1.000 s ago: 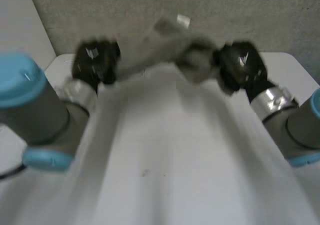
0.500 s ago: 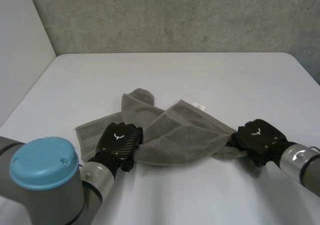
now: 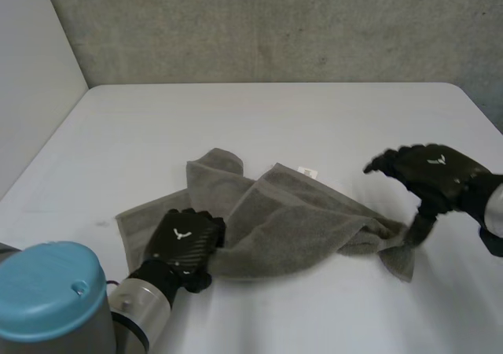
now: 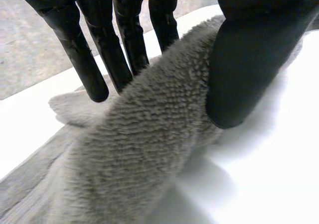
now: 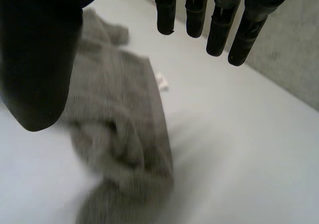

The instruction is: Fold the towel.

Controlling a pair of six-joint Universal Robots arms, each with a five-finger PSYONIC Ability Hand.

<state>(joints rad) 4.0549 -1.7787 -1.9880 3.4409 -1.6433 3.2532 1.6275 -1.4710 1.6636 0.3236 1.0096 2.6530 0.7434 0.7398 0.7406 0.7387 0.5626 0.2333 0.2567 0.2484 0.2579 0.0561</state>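
Note:
The grey towel (image 3: 291, 224) lies crumpled on the white table (image 3: 275, 118), bunched into a ridge across the middle, its white label (image 3: 308, 171) on the far side. My left hand (image 3: 185, 240) rests on the towel's left part. In the left wrist view its fingers (image 4: 94, 59) are straight and spread from the thumb (image 4: 249, 59), and a fold of towel (image 4: 149, 149) lies between them. My right hand (image 3: 431, 173) hovers above the towel's right end, open, fingers (image 5: 219, 30) straight, thumb (image 5: 40, 59) apart, with the towel (image 5: 124, 119) lying loose below.
A grey wall (image 3: 275, 23) runs along the table's far edge, and a pale wall (image 3: 31, 94) stands at the left. The table's right edge is close to my right arm (image 3: 495, 212). My left arm's blue cap (image 3: 47, 299) is at the near left.
A second ago both hands held the towel up between them, then lowered it to the table. The right hand has let go and lifted away; the left hand's fingers have loosened.

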